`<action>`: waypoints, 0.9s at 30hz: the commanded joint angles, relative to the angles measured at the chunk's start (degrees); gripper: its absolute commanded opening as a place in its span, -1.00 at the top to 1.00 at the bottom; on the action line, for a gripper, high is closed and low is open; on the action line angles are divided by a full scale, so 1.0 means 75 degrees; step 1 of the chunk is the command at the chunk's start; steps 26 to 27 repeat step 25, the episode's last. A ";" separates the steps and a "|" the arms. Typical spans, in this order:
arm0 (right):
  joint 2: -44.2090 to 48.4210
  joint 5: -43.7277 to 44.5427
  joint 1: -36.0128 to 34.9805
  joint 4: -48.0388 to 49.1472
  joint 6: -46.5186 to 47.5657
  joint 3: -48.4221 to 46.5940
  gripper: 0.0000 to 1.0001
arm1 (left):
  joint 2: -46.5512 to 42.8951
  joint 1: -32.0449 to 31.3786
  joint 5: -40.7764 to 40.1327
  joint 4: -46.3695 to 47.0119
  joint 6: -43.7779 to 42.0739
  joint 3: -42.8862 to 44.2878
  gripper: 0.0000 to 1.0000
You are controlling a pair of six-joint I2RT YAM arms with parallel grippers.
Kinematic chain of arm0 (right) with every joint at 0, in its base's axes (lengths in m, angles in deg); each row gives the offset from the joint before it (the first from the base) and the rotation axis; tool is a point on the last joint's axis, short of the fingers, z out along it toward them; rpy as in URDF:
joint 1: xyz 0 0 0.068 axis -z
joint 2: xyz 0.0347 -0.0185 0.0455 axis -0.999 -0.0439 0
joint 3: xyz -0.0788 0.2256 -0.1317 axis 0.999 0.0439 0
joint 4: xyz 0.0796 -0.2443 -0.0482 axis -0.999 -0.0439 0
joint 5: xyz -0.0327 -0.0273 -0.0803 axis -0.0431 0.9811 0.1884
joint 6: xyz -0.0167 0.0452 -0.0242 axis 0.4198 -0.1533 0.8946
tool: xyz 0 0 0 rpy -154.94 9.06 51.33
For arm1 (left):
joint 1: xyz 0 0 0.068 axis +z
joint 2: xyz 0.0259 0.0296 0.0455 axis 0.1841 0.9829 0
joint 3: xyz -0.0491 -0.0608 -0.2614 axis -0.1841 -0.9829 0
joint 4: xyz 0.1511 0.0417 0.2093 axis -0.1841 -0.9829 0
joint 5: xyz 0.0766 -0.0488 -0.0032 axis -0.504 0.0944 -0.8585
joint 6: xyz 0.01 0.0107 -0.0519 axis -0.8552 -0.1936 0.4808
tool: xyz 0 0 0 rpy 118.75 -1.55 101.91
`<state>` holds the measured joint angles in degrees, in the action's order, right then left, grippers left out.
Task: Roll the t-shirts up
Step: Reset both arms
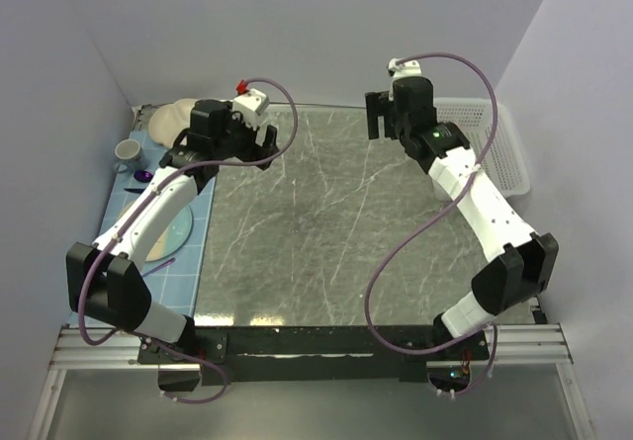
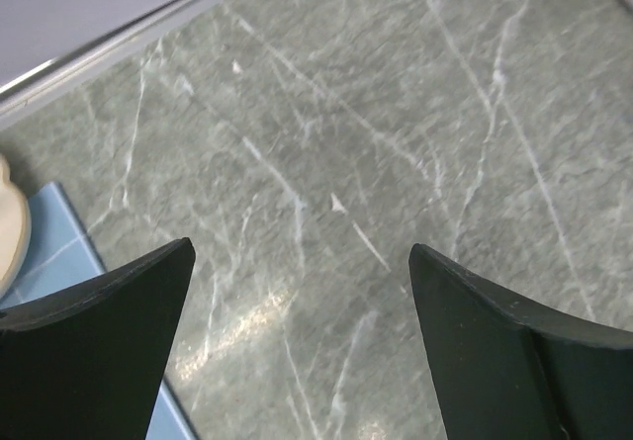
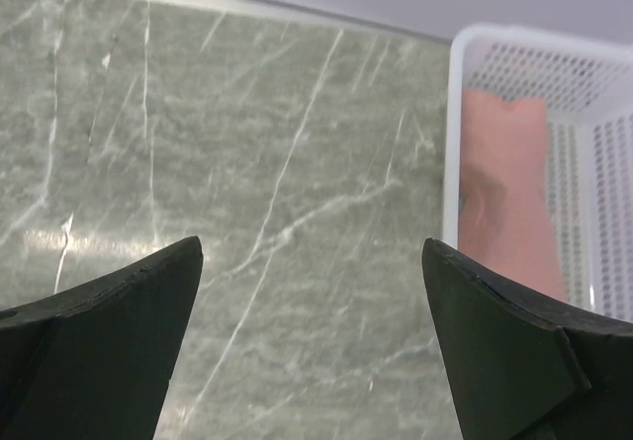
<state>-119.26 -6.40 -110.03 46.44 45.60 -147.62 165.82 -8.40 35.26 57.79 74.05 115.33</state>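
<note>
A dusty-pink t-shirt [image 3: 504, 193] lies folded or rolled inside a white perforated basket [image 3: 457, 114] at the back right of the marble table. In the top view the basket [image 1: 504, 153] shows, but my right arm hides the shirt. My right gripper [image 3: 313, 242] is open over bare marble just left of the basket, nothing between its fingers; from above it [image 1: 379, 122] hangs near the table's far edge. My left gripper [image 2: 301, 247] is open too, empty, above the marble's back left part [image 1: 262, 143].
A blue tiled mat [image 1: 188, 252] runs along the table's left side, carrying a grey cup [image 1: 128, 150], a beige dish [image 1: 170, 119], a small purple item [image 1: 144, 176] and a pale plate [image 1: 173, 230]. Grey walls close in on three sides.
</note>
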 commanded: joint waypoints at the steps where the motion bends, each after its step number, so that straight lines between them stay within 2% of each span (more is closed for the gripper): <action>1: 0.0625 0.0005 -0.0123 0.0074 -0.0464 0.0495 -1.00 | -0.0147 0.0061 -0.0535 -0.0109 -0.0328 -0.0261 -0.94; 12: 0.1283 -0.0369 -0.0158 0.0156 -0.0371 0.1093 -1.00 | -0.0101 0.0015 -0.1156 0.0254 -0.0632 -0.0777 -0.94; 27: 0.1786 -0.0909 -0.0217 0.0191 -0.0312 0.1667 -1.00 | -0.0241 -0.0641 -0.1672 0.0500 -0.1183 -0.1187 -0.93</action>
